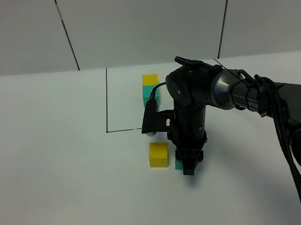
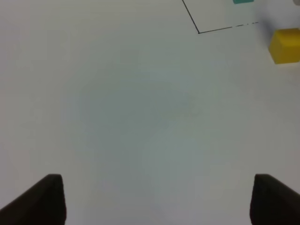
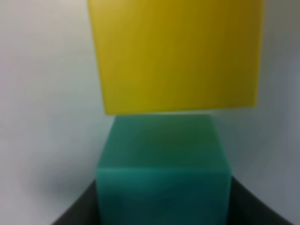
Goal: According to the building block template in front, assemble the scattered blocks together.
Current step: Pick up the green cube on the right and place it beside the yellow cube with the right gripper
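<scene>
The template is a yellow cube [image 1: 150, 80] touching a teal cube [image 1: 150, 94] inside a black-line rectangle [image 1: 106, 103]. The scattered yellow cube [image 1: 158, 155] sits on the table in front of the rectangle. The scattered teal cube [image 1: 178, 164] is right beside it, mostly hidden by my right gripper [image 1: 188, 165]. In the right wrist view the right gripper [image 3: 163, 208] is shut on the teal cube [image 3: 163, 164], which meets the yellow cube [image 3: 176, 54]. My left gripper [image 2: 159, 201] is open and empty over bare table, with the yellow cube [image 2: 286, 45] far off.
The white table [image 1: 50, 168] spreads left and front. The right arm [image 1: 228, 92] reaches in from the right over the rectangle's near edge. A corner of the rectangle [image 2: 199, 32] and the template's teal cube [image 2: 243, 1] show in the left wrist view.
</scene>
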`<action>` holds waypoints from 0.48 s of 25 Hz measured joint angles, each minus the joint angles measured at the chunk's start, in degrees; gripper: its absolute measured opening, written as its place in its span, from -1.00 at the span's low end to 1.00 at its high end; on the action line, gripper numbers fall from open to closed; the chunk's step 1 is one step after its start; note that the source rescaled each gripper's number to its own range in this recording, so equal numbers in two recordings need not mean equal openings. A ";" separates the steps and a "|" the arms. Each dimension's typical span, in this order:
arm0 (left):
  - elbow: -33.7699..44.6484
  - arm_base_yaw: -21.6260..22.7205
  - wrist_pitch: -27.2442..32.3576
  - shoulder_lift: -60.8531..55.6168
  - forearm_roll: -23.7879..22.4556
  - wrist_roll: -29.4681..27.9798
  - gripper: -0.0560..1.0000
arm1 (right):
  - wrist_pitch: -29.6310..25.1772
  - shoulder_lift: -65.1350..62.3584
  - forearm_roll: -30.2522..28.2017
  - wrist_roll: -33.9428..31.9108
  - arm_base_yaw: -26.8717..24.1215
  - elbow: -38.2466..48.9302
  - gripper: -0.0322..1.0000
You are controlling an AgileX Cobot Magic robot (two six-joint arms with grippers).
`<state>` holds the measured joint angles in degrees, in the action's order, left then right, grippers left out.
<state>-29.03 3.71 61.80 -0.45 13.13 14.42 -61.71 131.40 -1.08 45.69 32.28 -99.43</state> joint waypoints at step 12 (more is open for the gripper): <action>0.00 0.00 0.00 0.00 0.00 0.00 0.83 | 1.60 0.04 0.00 0.71 0.04 0.00 -0.93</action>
<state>-29.03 3.71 61.80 -0.45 13.13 14.42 -60.10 131.45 -1.08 46.39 32.32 -99.43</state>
